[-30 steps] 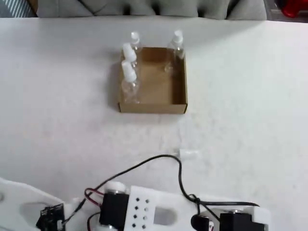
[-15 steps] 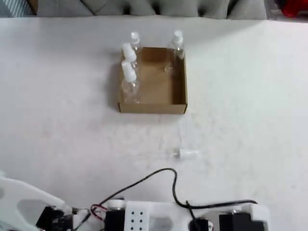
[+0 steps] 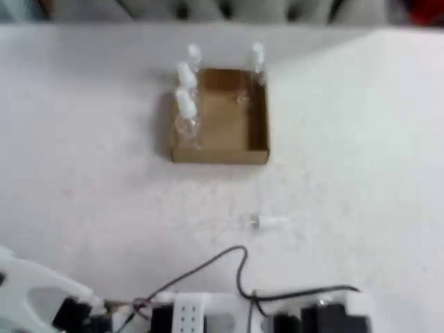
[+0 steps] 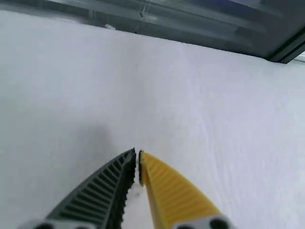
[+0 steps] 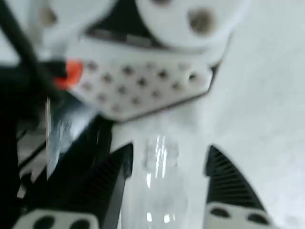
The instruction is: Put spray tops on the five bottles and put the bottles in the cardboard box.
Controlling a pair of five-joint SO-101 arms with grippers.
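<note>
The cardboard box [image 3: 258, 118] stands open at the table's far middle. Two capped clear bottles [image 3: 186, 104] stand along its left wall, and two more [image 3: 257, 57] stand at its far corners. A white spray top [image 3: 268, 222] lies loose on the table in front of the box. My left gripper [image 4: 138, 157] is shut, black and yellow tips touching, empty over bare table. My right gripper [image 5: 169, 150] is open, and an uncapped clear bottle [image 5: 159, 191] lies between its fingers [image 5: 112, 181] with a gap on each side, its threaded neck pointing away.
Both arms' white bodies [image 3: 201, 312] sit low at the table's near edge, with a black cable [image 3: 208, 267] looping in front of them. A white perforated arm plate [image 5: 143, 88] is close ahead of the right gripper.
The right arm has drawn back toward the near edge, and the cable loop has followed it. The box, its bottles and the loose spray top have not moved.
</note>
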